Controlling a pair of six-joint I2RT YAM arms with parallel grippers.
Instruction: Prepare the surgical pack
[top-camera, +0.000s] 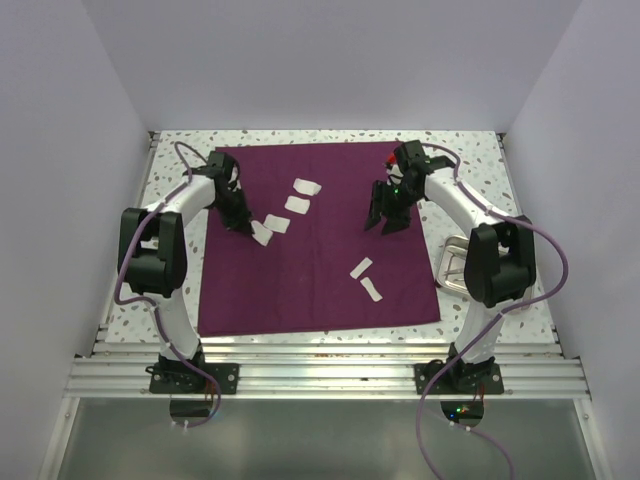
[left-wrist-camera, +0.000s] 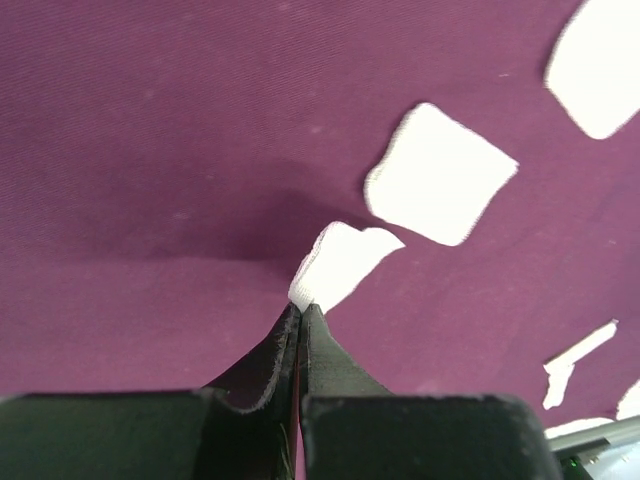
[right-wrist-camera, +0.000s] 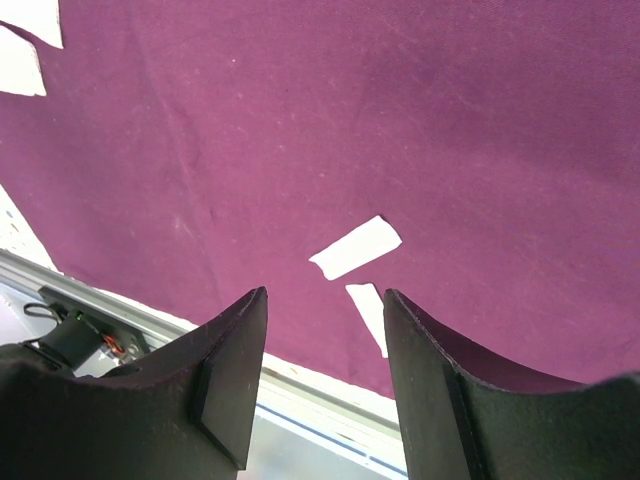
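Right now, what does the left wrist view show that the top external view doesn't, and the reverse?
Left wrist only: the left gripper's black jaws pressed shut on the edge of a small white gauze pad; from above, that contact is too small to judge. Top external only: the right gripper open above the large plum-purple fabric cloth, and the small rectangular steel tray beside its right edge, partly behind the right arm. Both: that cloth and other white gauze pads lying loose on it.

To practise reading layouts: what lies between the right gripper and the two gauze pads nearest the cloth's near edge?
Only bare purple cloth, seen in the top view between the right gripper and the two gauze pads.
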